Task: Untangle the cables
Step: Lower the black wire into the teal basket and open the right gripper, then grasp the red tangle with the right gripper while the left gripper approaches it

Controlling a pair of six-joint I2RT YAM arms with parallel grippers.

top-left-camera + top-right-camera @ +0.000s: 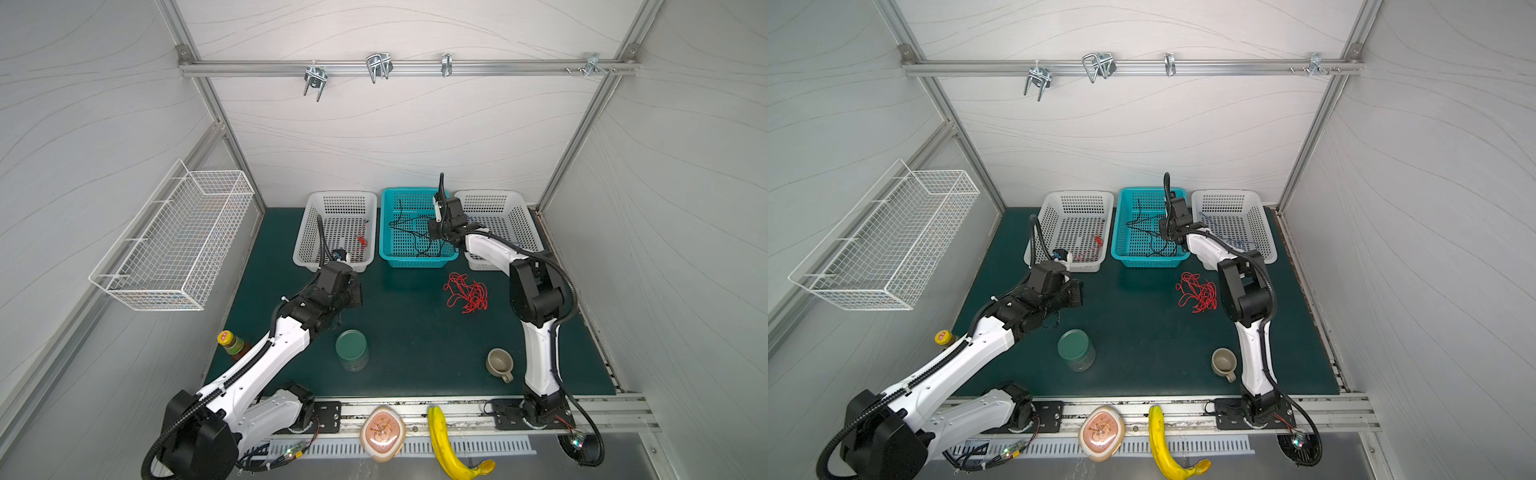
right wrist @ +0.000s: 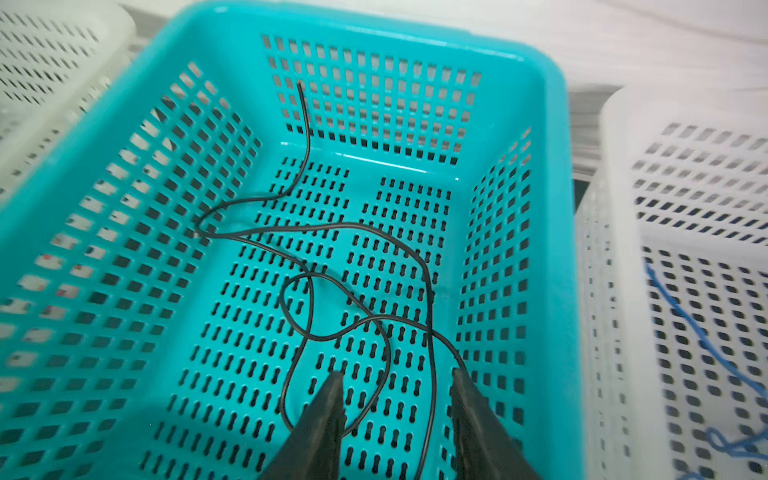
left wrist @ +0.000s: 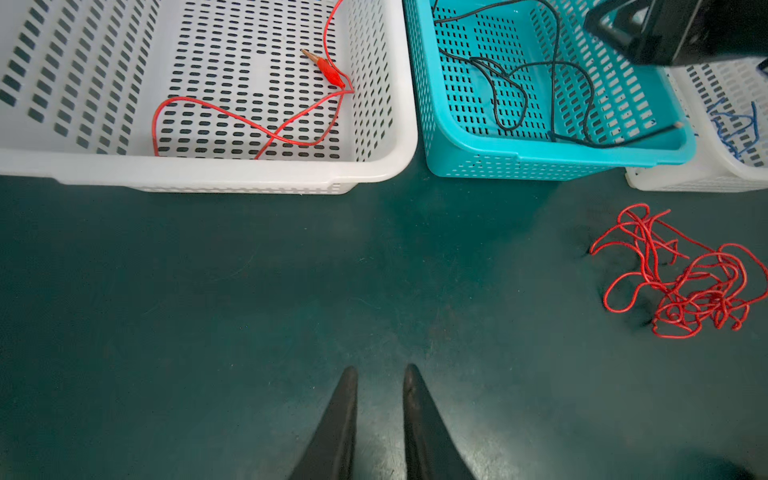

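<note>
You are looking down at your left claw (image 3: 380,374), its two tips sitting a little apart over the green surface (image 3: 208,311). A red cable (image 3: 332,77) with a clip is lying in the white basket (image 3: 208,172), a black cable (image 3: 500,75) is lying in the blue-green basket (image 3: 540,160), and a red tangle (image 3: 702,299) is lying on the surface.

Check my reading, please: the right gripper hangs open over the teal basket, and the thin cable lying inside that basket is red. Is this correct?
Not quite. The cable inside the teal basket is black, not red; the right wrist view shows it plainly. The rest holds: the right gripper hangs open over that basket.
</note>
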